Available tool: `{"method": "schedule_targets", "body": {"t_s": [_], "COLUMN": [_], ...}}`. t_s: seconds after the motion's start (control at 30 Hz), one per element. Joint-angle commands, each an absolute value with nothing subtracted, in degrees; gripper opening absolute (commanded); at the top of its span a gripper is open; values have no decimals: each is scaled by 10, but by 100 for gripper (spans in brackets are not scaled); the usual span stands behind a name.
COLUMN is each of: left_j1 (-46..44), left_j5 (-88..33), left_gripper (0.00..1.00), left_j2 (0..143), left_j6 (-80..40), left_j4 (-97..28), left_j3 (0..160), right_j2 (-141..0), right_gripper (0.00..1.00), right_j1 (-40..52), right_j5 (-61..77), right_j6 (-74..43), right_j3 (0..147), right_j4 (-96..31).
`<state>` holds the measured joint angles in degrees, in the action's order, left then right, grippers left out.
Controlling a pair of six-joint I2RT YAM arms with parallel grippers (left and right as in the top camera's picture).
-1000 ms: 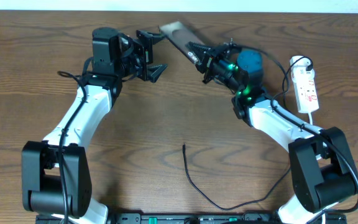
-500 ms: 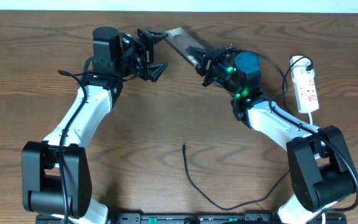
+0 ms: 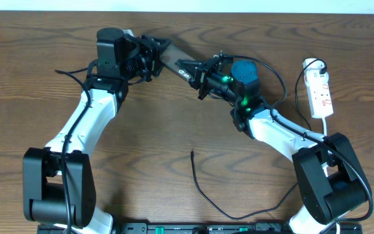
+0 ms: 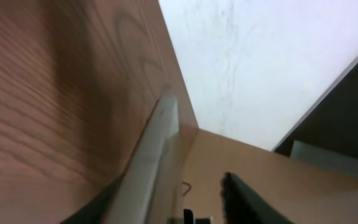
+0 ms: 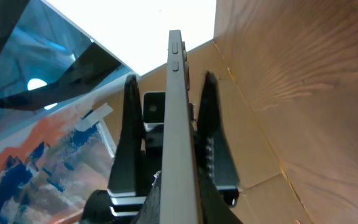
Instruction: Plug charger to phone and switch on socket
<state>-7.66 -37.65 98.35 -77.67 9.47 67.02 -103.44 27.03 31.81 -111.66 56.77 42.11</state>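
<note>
Phone (image 3: 176, 60) has shifted left in the last second: the right gripper (image 3: 203, 73), clenched on it edge-on, has carried its far end between the fingers of the left gripper (image 3: 153, 55), upper centre of the overhead. My left wrist view shows a gap on one side of the phone, so I read those jaws as not yet closed. I judge a handover is under way. The charger (image 3: 193, 156) lies loose at lower centre and the socket (image 3: 320, 91) sits at the right edge. Bare wooden table (image 3: 174, 117); white wall (image 3: 239, 5) along the top.
</note>
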Motion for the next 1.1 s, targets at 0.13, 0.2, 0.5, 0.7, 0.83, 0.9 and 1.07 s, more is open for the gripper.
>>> {"method": "schedule_targets", "body": {"t_s": [0.13,0.2,0.5,0.7,0.83,0.9,1.07], "left_j1": [-77,-77,-77,-77,-77,-77,-74], "left_j5": [-349,-349,-333,-329,-329,-329,-329], "left_gripper": [24,21,19,7,7,7,7], "left_j2": [973,973,974,974,974,974,974], "left_j6": [-743,-743,-739,-739,-739,-739,-739], "left_j4": [97,96,91,91,91,91,91], "left_j3": [685,685,685,685,685,685,685], "right_j2": [-1029,-1029,-1029,-1029,-1029,-1029,-1029], "right_gripper": [1,2,1,1,2,2,65], "right_j1": [280,282,286,286,286,286,284], "right_j5": [337,336,339,338,338,338,338], "right_j6": [-1107,-1107,-1107,-1107,-1105,-1105,-1104], "right_j3": [573,573,573,573,573,573,573], "right_j4": [431,431,431,431,430,429,429]}}
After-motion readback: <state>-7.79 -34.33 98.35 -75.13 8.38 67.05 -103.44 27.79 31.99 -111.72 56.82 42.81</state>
